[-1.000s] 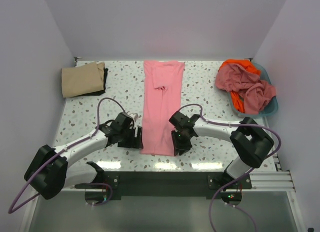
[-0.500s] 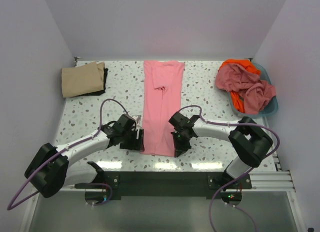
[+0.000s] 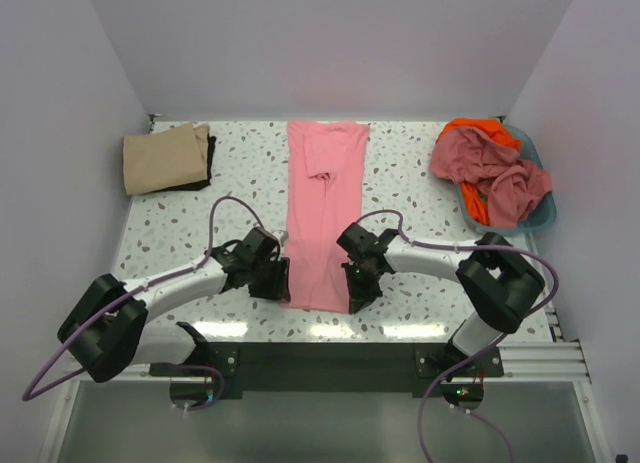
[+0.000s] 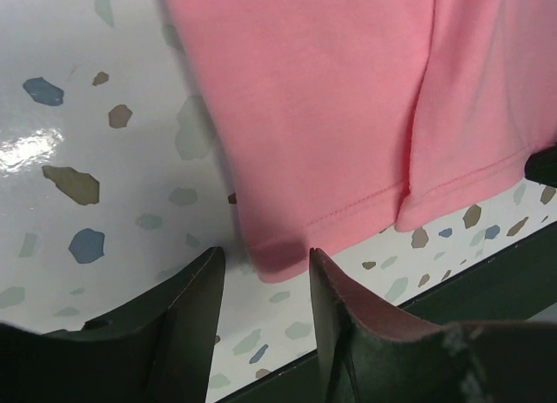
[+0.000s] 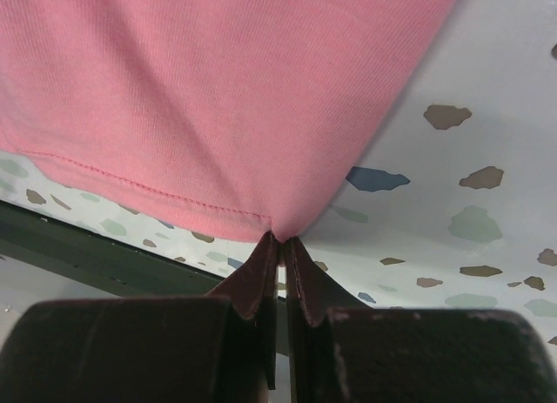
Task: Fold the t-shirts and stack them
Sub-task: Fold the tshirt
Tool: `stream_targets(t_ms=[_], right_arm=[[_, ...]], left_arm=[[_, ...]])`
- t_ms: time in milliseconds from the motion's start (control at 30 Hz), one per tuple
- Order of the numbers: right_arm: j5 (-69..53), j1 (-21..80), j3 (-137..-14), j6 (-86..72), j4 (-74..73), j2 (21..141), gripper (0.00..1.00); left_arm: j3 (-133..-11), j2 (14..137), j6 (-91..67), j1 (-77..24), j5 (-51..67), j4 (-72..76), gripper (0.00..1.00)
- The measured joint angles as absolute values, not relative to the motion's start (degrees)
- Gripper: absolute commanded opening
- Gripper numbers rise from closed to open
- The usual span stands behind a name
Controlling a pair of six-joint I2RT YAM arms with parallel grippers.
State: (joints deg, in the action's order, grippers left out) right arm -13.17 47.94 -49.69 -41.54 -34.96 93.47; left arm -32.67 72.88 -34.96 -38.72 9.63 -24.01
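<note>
Nearest, the right tool (image 5: 280, 242) is clenching the near right hem corner of the light pink cotton t-shirt (image 3: 325, 213); the left tool (image 4: 261, 259) is closing, its jaws straddling the near left corner. Both corners are likely being taken so the long strip, lying lengthwise along the middle of the speckled terrazzo surface (image 3: 420, 183), can fold away from the arms. Beyond, a folded tan t-shirt (image 3: 165, 158) is sitting far left, apparently as the stack base; crumpled dusty pink and orange t-shirts (image 3: 490, 168) are filling the blue plastic basket (image 3: 548, 215) far right.

Matt pink t-shirt (image 3: 325, 223), glossy table (image 3: 170, 228)
</note>
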Motion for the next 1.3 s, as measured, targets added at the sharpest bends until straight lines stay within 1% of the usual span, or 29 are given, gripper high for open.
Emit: stream_targets(t_ms=[33, 133, 167, 233, 267, 333, 367, 400, 433, 600, 800, 1067, 1300], right_arm=[[-13.1, 47.9, -49.8, -41.5, -35.1, 93.6, 0.04], [-13.1, 48.0, -50.3, -41.3, -35.6, 94.1, 0.04], [-13.1, 48.0, -50.5, -41.3, -35.7, 94.1, 0.04], [-13.1, 48.0, -50.5, -41.3, -35.7, 94.1, 0.04], [-13.1, 48.0, -50.5, -41.3, -35.7, 94.1, 0.03], [-13.1, 48.0, -50.5, -41.4, -35.7, 94.1, 0.03], [-13.0, 48.0, -50.5, -41.4, -35.7, 94.1, 0.02], [-13.0, 48.0, -50.5, -41.4, -35.8, 94.1, 0.02], [-13.0, 48.0, -50.5, -41.4, -35.8, 94.1, 0.0], [-11.9, 48.0, -50.7, -41.1, -37.4, 93.6, 0.0], [-9.5, 48.1, -53.8, -40.2, -42.7, 91.7, 0.0], [-6.8, 47.5, -61.6, -39.0, -47.1, 91.0, 0.0], [-5.4, 42.2, -66.9, -36.4, -47.9, 93.7, 0.0]], left_arm=[[-32.8, 73.2, -35.0, -39.1, 9.7, -23.8, 0.48], [-32.9, 73.7, -35.4, -40.1, 9.8, -23.3, 0.38], [-32.9, 74.0, -35.6, -40.4, 9.8, -23.2, 0.33], [-32.9, 74.3, -36.1, -41.1, 9.7, -23.1, 0.27], [-32.8, 74.5, -36.5, -41.4, 9.8, -23.1, 0.21], [-32.6, 74.8, -37.1, -42.0, 9.8, -22.8, 0.13], [-32.6, 74.9, -37.2, -42.2, 9.8, -22.8, 0.05], [-32.6, 75.0, -37.5, -42.4, 9.8, -22.7, 0.0], [-32.6, 75.0, -37.6, -42.5, 9.8, -22.7, 0.0], [-32.9, 75.1, -38.1, -42.9, 9.4, -23.3, 0.0], [-35.6, 75.1, -38.1, -43.3, 8.3, -29.4, 0.0], [-48.0, 76.9, -37.8, -43.3, 5.3, -37.4, 0.0], [-54.1, 83.1, -36.2, -40.8, 3.1, -38.8, 0.0]])
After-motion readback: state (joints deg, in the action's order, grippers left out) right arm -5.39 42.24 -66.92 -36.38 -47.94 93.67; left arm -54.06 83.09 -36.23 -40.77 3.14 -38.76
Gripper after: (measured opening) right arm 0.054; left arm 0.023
